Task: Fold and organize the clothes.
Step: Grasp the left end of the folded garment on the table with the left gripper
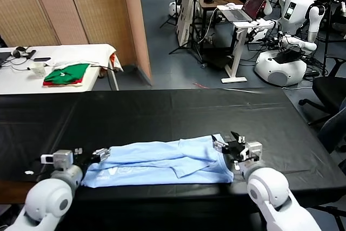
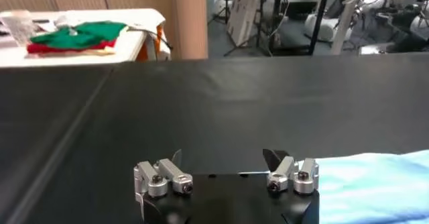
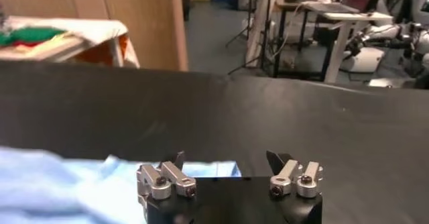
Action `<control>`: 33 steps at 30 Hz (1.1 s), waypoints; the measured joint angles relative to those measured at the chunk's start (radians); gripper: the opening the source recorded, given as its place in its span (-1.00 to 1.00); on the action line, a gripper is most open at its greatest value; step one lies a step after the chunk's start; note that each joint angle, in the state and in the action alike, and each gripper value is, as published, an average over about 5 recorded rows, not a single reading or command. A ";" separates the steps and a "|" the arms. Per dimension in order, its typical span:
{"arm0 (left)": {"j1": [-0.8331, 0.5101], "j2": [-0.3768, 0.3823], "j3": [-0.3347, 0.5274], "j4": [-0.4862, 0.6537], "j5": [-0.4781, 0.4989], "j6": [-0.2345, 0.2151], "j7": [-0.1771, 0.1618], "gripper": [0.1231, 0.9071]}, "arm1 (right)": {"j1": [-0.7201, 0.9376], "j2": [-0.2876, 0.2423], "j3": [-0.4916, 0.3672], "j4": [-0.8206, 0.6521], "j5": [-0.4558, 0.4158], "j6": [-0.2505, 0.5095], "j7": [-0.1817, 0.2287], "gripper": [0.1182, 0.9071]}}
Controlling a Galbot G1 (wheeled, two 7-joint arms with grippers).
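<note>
- While it is raised at the shirt's left end, the left gripper (image 1: 89, 154) is released, holding nothing.
- The blue shirt (image 1: 162, 162) lies folded along the black table's (image 1: 162, 112) near edge.
- The right gripper (image 1: 230, 145) is spread at the shirt's right end, empty.

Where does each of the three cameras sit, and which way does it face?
Head view: from the robot's head, looking forward and down at the black table, the T-shirt, and both arms with the left gripper and right gripper.
Left wrist view: on the left arm, facing across the table; its own open gripper shows.
Right wrist view: on the right arm, facing likewise; its open gripper shows.
Shared: all three show the T-shirt.
</note>
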 joint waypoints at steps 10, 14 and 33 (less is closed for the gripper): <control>-0.012 -0.009 0.024 0.064 0.021 0.000 0.001 1.00 | 0.037 0.046 -0.015 -0.081 -0.027 0.023 -0.014 1.00; -0.006 -0.011 0.024 0.065 0.020 -0.002 0.003 1.00 | 0.049 0.062 -0.020 -0.111 -0.040 0.026 -0.025 0.78; -0.020 -0.022 0.040 0.089 0.085 -0.075 0.013 -0.82 | 0.012 0.101 0.009 -0.131 -0.106 0.100 -0.001 -0.89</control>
